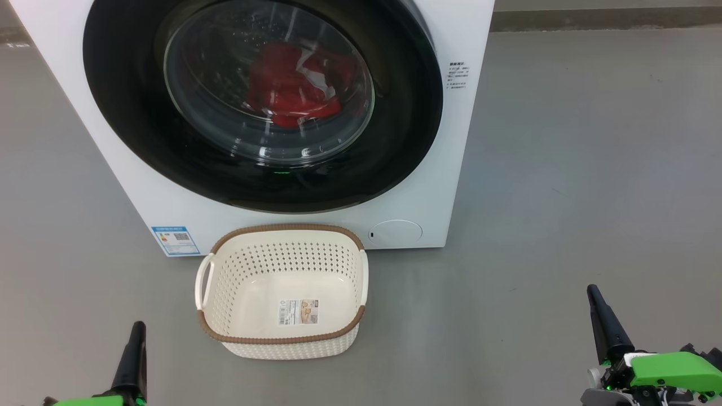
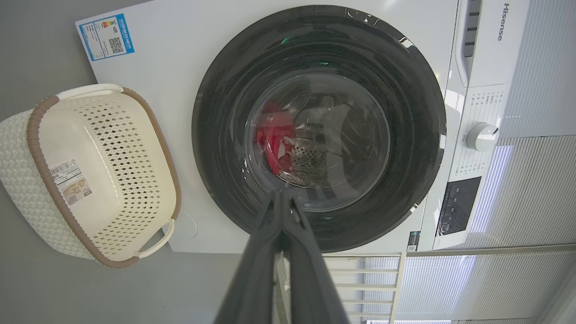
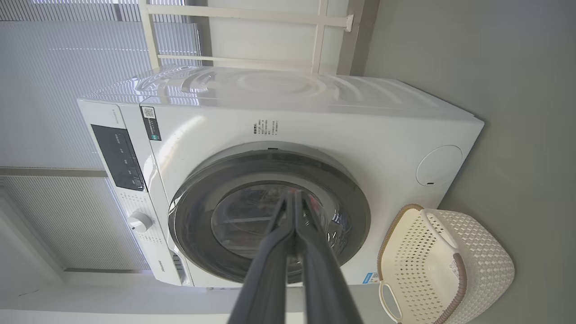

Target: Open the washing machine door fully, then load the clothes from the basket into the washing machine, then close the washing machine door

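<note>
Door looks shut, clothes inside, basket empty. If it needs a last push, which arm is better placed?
Left, probably: the left gripper sits before the washing machine door, beside the basket, while the right gripper lies right of the washing machine. Both jaws shut.

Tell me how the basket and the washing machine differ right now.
Contents: the basket is empty but for a paper label; the washing machine holds the red clothes behind its shut door.
Size: the basket is small; the washing machine is far bigger.
Surface: the basket is cream and perforated; the washing machine is smooth white.
Both stand on the grey floor.
</note>
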Controlling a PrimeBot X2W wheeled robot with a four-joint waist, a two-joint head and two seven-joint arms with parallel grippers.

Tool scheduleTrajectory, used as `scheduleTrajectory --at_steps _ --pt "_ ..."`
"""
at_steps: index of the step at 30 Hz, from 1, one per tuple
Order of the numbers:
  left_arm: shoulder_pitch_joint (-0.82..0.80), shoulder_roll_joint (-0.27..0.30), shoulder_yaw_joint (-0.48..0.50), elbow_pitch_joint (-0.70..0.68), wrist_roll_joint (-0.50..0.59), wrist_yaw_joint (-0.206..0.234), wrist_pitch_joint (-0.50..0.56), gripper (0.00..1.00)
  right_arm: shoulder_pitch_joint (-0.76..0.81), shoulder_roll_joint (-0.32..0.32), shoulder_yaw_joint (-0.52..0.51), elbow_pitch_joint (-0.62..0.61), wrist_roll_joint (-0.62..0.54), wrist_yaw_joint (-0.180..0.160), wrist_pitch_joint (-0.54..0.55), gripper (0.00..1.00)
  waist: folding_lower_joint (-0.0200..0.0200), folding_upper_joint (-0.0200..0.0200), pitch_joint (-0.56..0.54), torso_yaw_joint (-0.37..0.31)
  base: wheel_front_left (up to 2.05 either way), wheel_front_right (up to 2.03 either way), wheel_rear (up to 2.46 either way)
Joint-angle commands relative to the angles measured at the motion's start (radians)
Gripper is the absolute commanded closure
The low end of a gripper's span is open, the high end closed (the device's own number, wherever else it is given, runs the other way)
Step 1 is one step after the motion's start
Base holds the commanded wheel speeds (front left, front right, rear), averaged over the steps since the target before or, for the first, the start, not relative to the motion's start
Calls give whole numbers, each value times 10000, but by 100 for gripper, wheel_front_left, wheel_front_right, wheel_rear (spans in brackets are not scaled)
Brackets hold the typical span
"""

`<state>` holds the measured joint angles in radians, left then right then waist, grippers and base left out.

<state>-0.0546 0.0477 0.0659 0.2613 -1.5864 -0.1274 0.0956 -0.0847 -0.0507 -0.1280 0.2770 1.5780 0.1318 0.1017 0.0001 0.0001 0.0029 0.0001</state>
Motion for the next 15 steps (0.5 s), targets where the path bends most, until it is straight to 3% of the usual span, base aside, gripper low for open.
scheduleTrajectory --at_steps 1,15 --pt "-513 111 362 -171 -220 -32 68 100 -233 -9 157 -318 214 -11 89 100 0 -1 1 0 0 0 0" --pt "-527 90 397 -161 -289 -33 110 100 -232 0 138 -322 302 -11 118 100 0 -1 2 -1 0 0 0"
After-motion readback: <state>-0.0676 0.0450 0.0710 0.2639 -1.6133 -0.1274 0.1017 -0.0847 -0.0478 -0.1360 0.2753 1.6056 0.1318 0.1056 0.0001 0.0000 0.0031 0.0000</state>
